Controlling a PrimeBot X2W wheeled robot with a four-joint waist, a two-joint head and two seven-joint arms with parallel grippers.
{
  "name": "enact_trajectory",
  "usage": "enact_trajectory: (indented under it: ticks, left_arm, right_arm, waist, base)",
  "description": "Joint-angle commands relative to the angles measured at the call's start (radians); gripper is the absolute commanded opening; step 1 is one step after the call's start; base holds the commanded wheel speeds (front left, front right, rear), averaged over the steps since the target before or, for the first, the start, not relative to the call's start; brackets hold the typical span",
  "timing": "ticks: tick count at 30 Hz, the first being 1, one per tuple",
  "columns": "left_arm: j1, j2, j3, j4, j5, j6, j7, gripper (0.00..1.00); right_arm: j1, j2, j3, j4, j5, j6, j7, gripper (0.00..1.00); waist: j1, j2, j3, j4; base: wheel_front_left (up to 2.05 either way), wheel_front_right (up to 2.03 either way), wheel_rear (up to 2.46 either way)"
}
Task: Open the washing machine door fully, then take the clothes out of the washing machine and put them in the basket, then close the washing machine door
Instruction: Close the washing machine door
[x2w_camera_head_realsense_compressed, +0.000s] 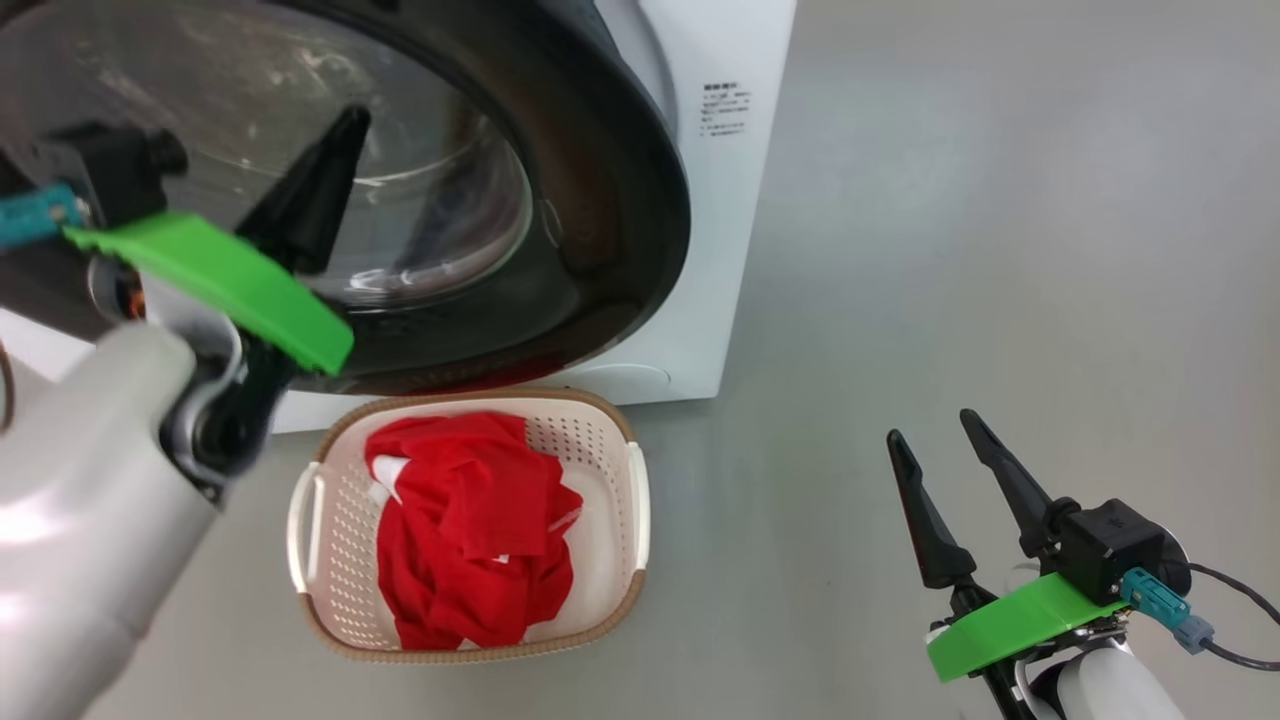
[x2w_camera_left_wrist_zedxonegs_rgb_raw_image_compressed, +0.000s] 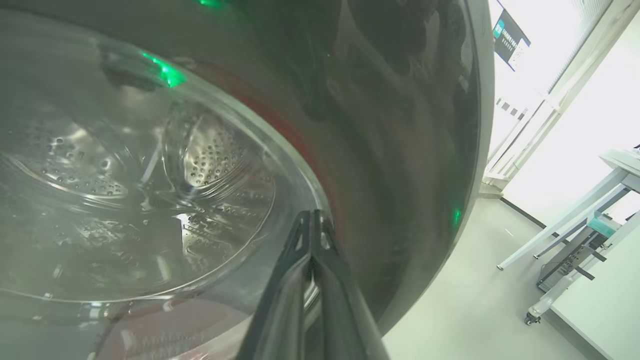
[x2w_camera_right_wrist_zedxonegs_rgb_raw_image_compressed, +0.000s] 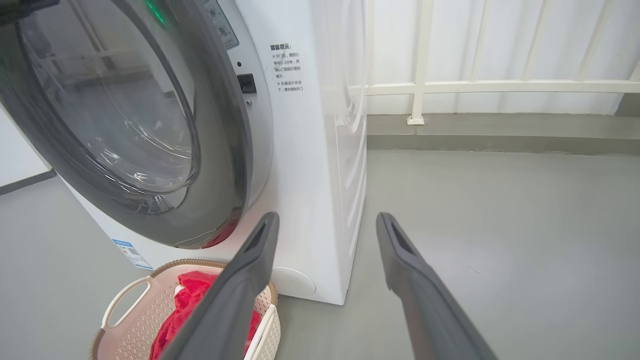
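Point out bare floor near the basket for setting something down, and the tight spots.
Widest patch: floor right of the washing machine and basket, up to the right gripper. A narrower strip lies along the basket's near rim. Crowded: the basket holds the clothes; the door hangs close above its far rim, with the left gripper, jaws shut, near the glass.

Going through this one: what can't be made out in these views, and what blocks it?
1. Whether the shut left gripper touches the round, black-rimmed glass washing machine door: left wrist view, too close to judge.
2. Bottom of the cream perforated plastic basket: head view, covered by the red fabric clothes.
3. Printed notice on the white washing machine: head view, too small to read.
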Motion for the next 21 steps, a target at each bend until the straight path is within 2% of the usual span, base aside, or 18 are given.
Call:
enact_trajectory:
  ticks: [1, 2, 3, 4, 5, 6, 7, 8, 10, 21]
  left_arm:
    - [0.008, 0.029, 0.058, -0.019, 0.017, -0.006, -0.009, 0.08]
    - [0.03, 0.026, 0.074, -0.023, 0.026, -0.006, -0.009, 0.08]
    - [0.054, 0.025, 0.088, -0.026, 0.036, -0.006, -0.009, 0.34]
    - [0.077, 0.023, 0.104, -0.028, 0.045, -0.006, -0.009, 0.43]
    - [0.101, 0.02, 0.122, -0.03, 0.051, -0.006, -0.009, 0.47]
    - [0.125, 0.019, 0.139, -0.033, 0.055, -0.006, -0.009, 0.58]
    - [0.148, 0.018, 0.159, -0.036, 0.061, -0.006, -0.009, 0.74]
    - [0.171, 0.017, 0.177, -0.039, 0.067, -0.006, -0.009, 0.85]
    - [0.217, 0.019, 0.214, -0.047, 0.078, -0.006, -0.009, 0.98]
    - [0.469, 0.013, 0.453, -0.09, 0.217, -0.006, -0.009, 1.0]
  right_arm:
    - [0.001, 0.002, 0.013, -0.02, -0.006, 0.006, -0.006, 1.0]
    - [0.004, 0.002, 0.012, -0.019, -0.008, 0.006, -0.006, 1.0]
    - [0.009, 0.002, 0.011, -0.018, -0.009, 0.006, -0.006, 1.0]
    - [0.013, 0.002, 0.01, -0.018, -0.011, 0.006, -0.006, 1.0]
    - [0.017, 0.002, 0.008, -0.017, -0.012, 0.006, -0.006, 1.0]
    - [0.022, 0.002, 0.007, -0.017, -0.013, 0.006, -0.006, 1.0]
    - [0.027, 0.002, 0.005, -0.016, -0.014, 0.006, -0.006, 1.0]
    - [0.031, 0.002, 0.003, -0.016, -0.015, 0.006, -0.006, 1.0]
    - [0.039, 0.002, 0.001, -0.016, -0.017, 0.006, -0.006, 1.0]
    - [0.074, -0.005, -0.025, -0.025, -0.015, 0.006, -0.006, 1.0]
  waist:
    - [0.0, 0.0, -0.019, 0.02]
    - [0.0, 0.0, -0.025, 0.025]
    - [0.0, 0.0, -0.031, 0.03]
    - [0.0, 0.0, -0.036, 0.035]
    - [0.0, 0.0, -0.042, 0.04]
    - [0.0, 0.0, -0.047, 0.044]
    - [0.0, 0.0, -0.052, 0.048]
    - [0.0, 0.0, -0.057, 0.052]
    - [0.0, 0.0, -0.064, 0.057]
    - [0.0, 0.0, -0.082, 0.081]
  base:
    - [0.0, 0.0, 0.0]
    - [0.0, 0.0, 0.0]
    - [0.0, 0.0, 0.0]
    - [0.0, 0.0, 0.0]
    - [0.0, 0.0, 0.0]
    - [0.0, 0.0, 0.0]
    - [0.0, 0.0, 0.0]
    - [0.0, 0.0, 0.0]
    - [0.0, 0.0, 0.0]
    - [0.0, 0.0, 0.0]
